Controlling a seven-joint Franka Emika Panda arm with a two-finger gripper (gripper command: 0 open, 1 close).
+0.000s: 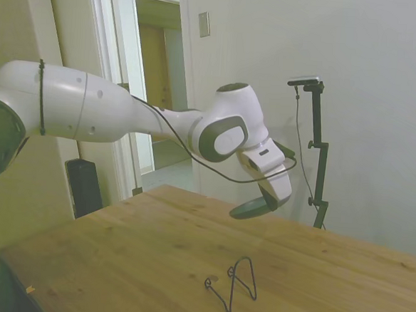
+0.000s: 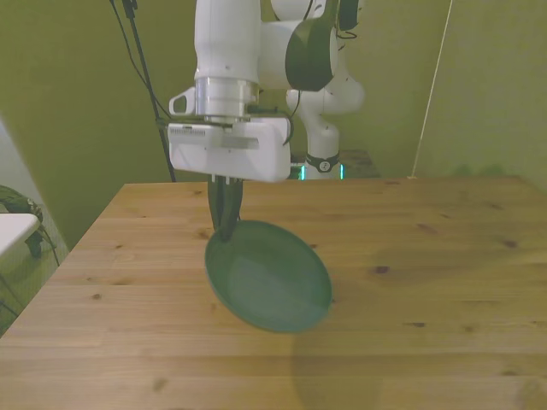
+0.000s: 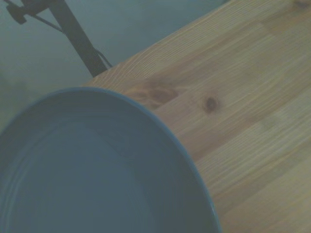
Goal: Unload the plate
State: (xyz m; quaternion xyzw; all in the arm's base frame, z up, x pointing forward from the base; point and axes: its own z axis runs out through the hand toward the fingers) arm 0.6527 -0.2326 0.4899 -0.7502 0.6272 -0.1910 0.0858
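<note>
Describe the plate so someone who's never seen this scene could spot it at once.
Follow the white arm to its gripper above the wooden table. The plate hangs tilted from it, pinched at the rim, clear of the wood. It is round, shallow and grey-green, unlike the thin black wire stand on the table.

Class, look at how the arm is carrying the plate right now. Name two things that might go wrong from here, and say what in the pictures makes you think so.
1. The gripper pinches the plate only at its rim, with the rest hanging tilted in the air above the table. It might slip or swing out of the jaws.

2. The wire stand sits on the table in the side view. A careless lowering path might knock it.
</note>
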